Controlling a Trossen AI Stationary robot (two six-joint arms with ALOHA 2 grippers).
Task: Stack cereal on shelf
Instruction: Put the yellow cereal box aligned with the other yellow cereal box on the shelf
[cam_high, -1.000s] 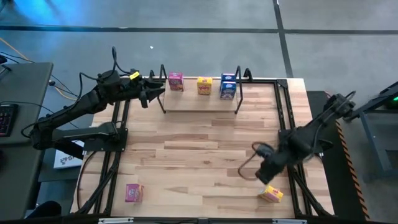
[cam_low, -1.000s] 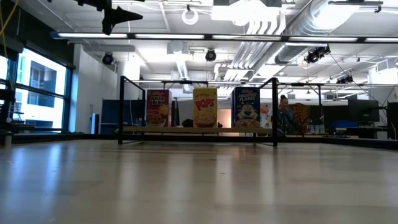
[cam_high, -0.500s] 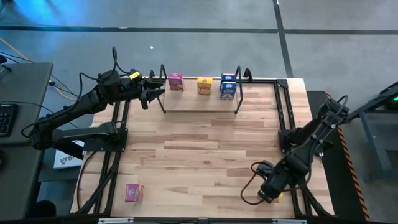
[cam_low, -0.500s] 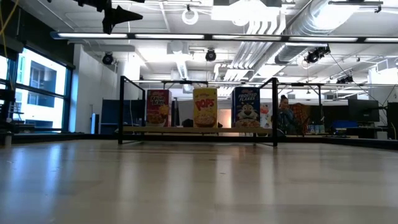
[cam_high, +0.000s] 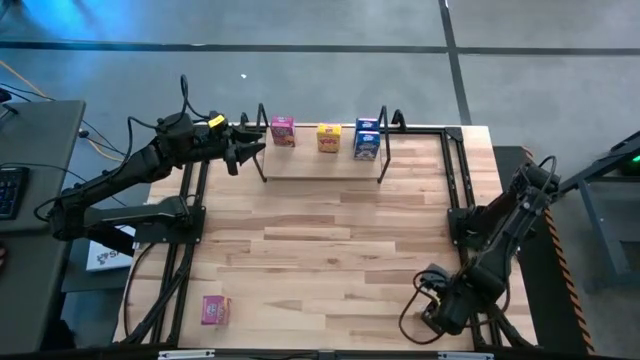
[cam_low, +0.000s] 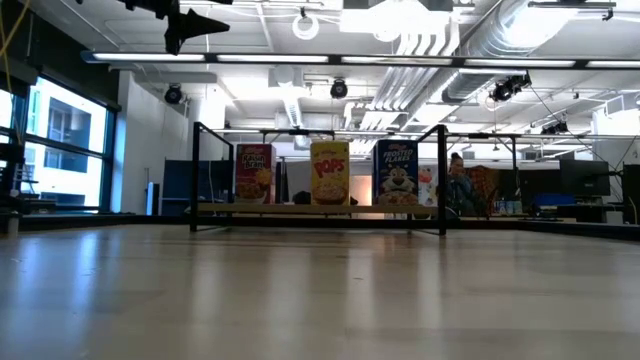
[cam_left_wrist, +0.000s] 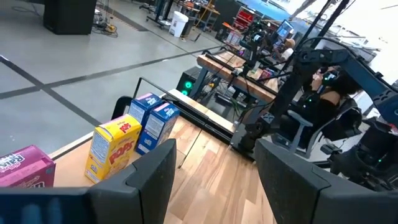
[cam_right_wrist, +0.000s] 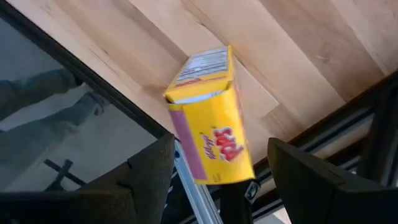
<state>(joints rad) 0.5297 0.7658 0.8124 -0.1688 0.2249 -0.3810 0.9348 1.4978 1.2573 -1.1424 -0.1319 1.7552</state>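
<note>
My right gripper (cam_high: 441, 312) is at the near right corner of the table (cam_high: 330, 240), fingers spread wide and holding nothing. My right wrist view shows a yellow box (cam_right_wrist: 211, 118) between the two fingers (cam_right_wrist: 140, 180), at the table edge, tilted, with open space on either side of it. In the high view this box is hidden beneath my own arm.

My left gripper (cam_high: 250, 152) hangs beside the left end of the shelf (cam_high: 322, 165), fingers apart and empty. In the low view it appears only as a dark shape at the top left.

The shelf stands at the far edge of the table. On it, from left to right in the high view: a pink box (cam_high: 283, 131), a second yellow box (cam_high: 328, 137), and a blue box (cam_high: 366, 141). The left wrist view shows that the blue one is in fact two blue boxes side by side; the low view shows only one blue front. The pink box is cut off in the left wrist view.

A second pink box (cam_high: 215, 309) lies at the near left of the table, visible in the high view only.

The low view shows a person (cam_low: 461, 187) in the room beyond the shelf, partly hidden by the shelf upright.
</note>
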